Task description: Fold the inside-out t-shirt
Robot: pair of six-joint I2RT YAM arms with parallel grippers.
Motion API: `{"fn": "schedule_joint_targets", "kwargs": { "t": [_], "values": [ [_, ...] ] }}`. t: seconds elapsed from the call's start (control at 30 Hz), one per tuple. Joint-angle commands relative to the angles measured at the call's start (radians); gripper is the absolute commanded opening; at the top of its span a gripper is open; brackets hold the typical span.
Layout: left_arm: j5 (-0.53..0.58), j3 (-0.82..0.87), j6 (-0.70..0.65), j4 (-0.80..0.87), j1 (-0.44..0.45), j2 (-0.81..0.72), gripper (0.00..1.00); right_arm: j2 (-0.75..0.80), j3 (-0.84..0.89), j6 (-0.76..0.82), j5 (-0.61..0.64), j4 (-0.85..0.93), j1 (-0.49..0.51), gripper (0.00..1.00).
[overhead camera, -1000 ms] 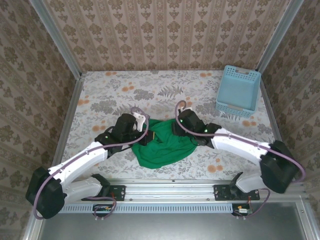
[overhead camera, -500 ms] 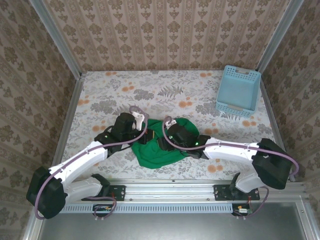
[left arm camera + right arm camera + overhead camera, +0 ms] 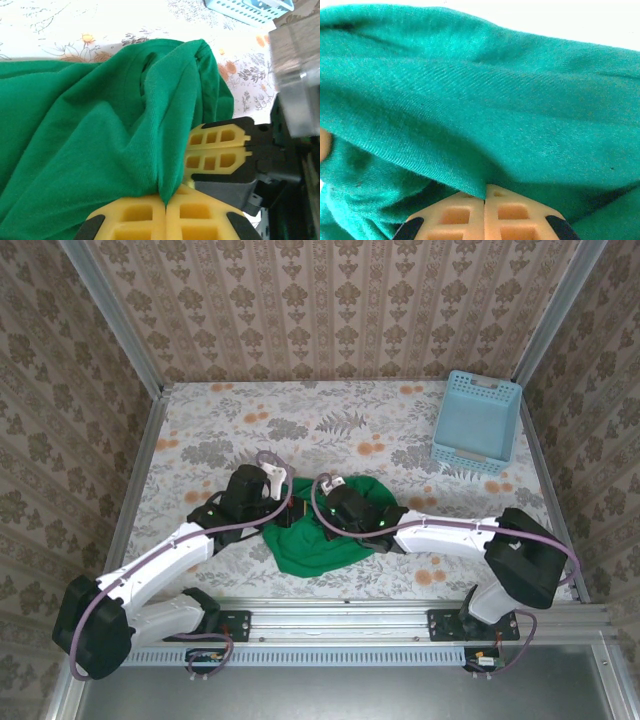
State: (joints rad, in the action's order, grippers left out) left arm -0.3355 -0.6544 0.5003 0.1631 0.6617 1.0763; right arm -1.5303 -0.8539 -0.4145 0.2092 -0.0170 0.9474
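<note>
Grip check: left gripper [image 3: 165, 205] and right gripper [image 3: 484, 192] were both clamped on the t-shirt [image 3: 320, 545].
Pinches sat just beside each other; judged best to open the left gripper and regrasp while the right holds on.

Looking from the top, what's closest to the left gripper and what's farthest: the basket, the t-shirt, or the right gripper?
1. t-shirt: pinched in the left gripper itself, near the middle front of the table.
2. right gripper: just to its right, also shut on the t-shirt.
3. basket: far off in the back right corner.
</note>
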Motion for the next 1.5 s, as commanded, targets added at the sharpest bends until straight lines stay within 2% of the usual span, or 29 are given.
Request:
{"fn": "schedule_joint_targets", "kwargs": {
  "t": [0.0,0.23,0.4,0.53,0.67,0.77,0.93,1.17,1.27,1.4,1.47],
  "values": [
    [0.049,-0.035,-0.024,0.059,-0.014,0.011,0.0,0.081,0.003,-0.007,-0.024,0.02,0.008,0.0],
    [0.134,-0.119,-0.094,0.158,-0.022,0.097,0.01,0.272,0.073,-0.061,-0.215,0.027,0.006,0.0],
    [0.174,-0.13,-0.12,0.197,-0.007,0.092,0.23,0.369,0.141,-0.127,-0.294,-0.025,-0.042,0.0],
    [0.253,-0.109,-0.126,0.224,0.08,0.003,0.42,0.392,0.192,-0.179,-0.363,-0.114,-0.091,0.0],
    [0.283,-0.064,-0.089,0.217,0.166,-0.089,0.45,0.397,0.202,-0.187,-0.391,-0.16,-0.09,0.0],
    [0.284,-0.056,-0.067,0.212,0.214,-0.082,0.45,0.402,0.205,-0.187,-0.407,-0.179,-0.087,0.0],
    [0.313,-0.091,-0.02,0.22,0.252,0.022,0.45,0.413,0.208,-0.18,-0.423,-0.207,-0.07,0.0],
    [0.385,-0.109,0.074,0.199,0.239,0.094,0.46,0.409,0.214,-0.151,-0.44,-0.222,-0.04,0.0],
    [0.386,-0.103,0.074,0.185,0.232,0.094,0.35,0.416,0.221,-0.145,-0.415,-0.206,-0.039,0.0],
    [0.38,-0.083,0.052,0.179,0.231,0.076,0.14,0.456,0.242,-0.154,-0.334,-0.177,-0.045,0.0],
    [0.373,-0.062,0.036,0.166,0.231,0.048,0.07,0.476,0.253,-0.177,-0.308,-0.162,-0.066,0.0]
  ]
}}
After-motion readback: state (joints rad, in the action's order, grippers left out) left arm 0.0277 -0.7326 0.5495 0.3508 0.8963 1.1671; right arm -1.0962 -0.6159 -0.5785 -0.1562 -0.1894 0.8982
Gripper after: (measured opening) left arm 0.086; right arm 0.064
